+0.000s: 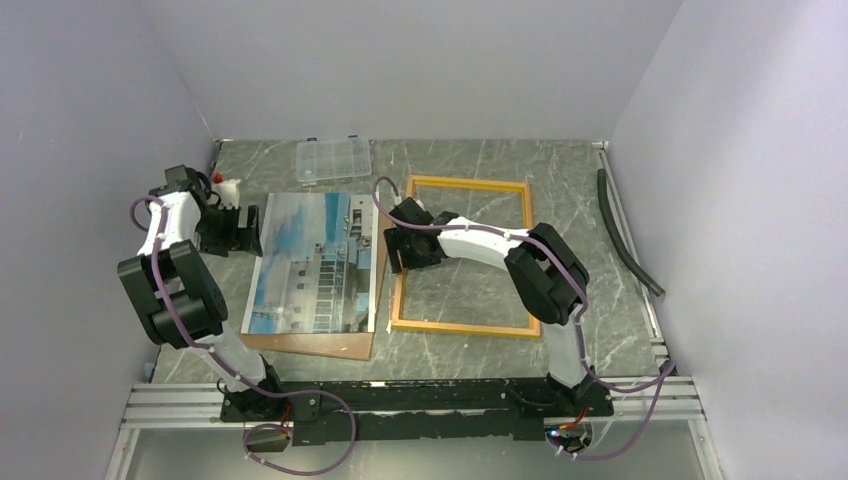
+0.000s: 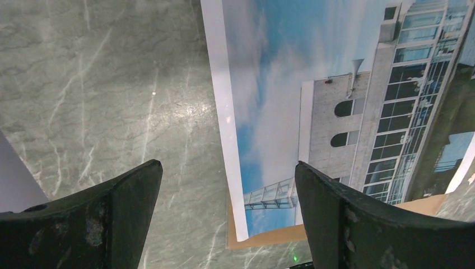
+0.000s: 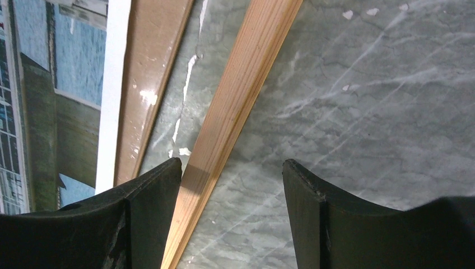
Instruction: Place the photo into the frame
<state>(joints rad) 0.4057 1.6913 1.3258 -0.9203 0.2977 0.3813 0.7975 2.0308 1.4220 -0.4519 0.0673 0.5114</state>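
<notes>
Left gripper (image 2: 227, 224), spread, hovers at the photo (image 1: 318, 262), lying on the backing board (image 1: 340, 345) left of table (image 1: 600, 300) centre; right gripper (image 3: 232, 185), spread, is down astride a rail of the frame (image 3: 241, 106) beside it; a skewed pinch could shove that frame askew

Robot lab cell: 2 arms (image 1: 500, 250) bolted to rail (image 1: 440, 392); blank white walls (image 1: 400, 60).

You have the photo (image 1: 318, 262), a white-edged print of a pale building on blue sky, lying flat and face up, one long edge running under the gap of the left tool (image 2: 228, 168). The frame (image 1: 465, 185), thin and yellow-orange, lies flat just beside it, its photo-side rail passing under the right tool (image 3: 232, 162).
</notes>
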